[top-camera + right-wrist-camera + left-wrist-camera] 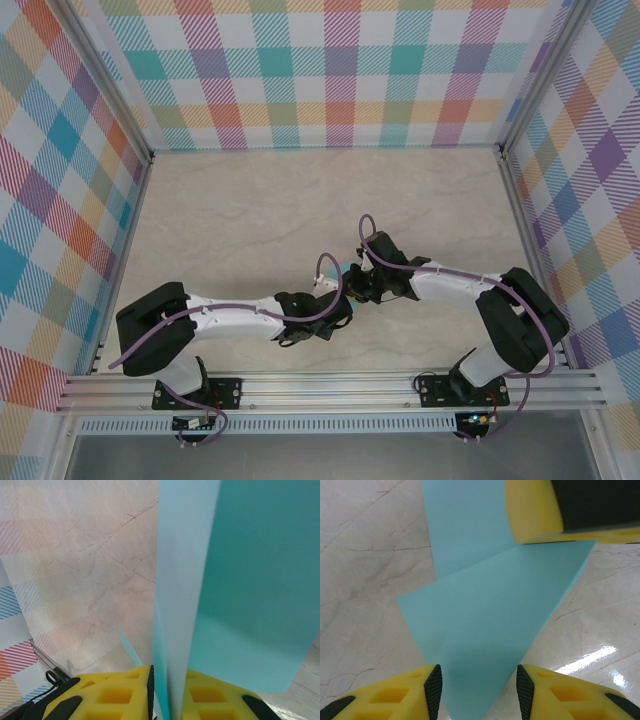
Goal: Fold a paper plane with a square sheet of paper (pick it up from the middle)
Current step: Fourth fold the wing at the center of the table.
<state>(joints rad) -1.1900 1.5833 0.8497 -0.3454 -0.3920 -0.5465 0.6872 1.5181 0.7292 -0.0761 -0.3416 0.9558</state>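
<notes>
- While both arms leaned toward each other over the near half of the counter [250, 200], about midway between its left and right edges, the sheet of paper [349, 267] showed as a small turquoise patch between their wrists.
- The right end effector [167, 680] was closed on the sheet of paper. In the right wrist view its two yellow fingers stood almost together, and the thin edge of the paper passed between them.
- From this grip the paper ran away in two layers, a pale one and a darker turquoise one beside it.
- In the left wrist view the paper was already folded. A slanted flap lay over a straight strip, and one yellow finger of the right end effector covered its upper part.
- The left end effector [480, 690] was open. Its black pads [434, 690] stood apart, with the narrow lower tip of the paper between them.
- Whether these pads touched the paper's edges, I could not tell.
- The counter beside the paper was beige, marbled and glossy.
</notes>
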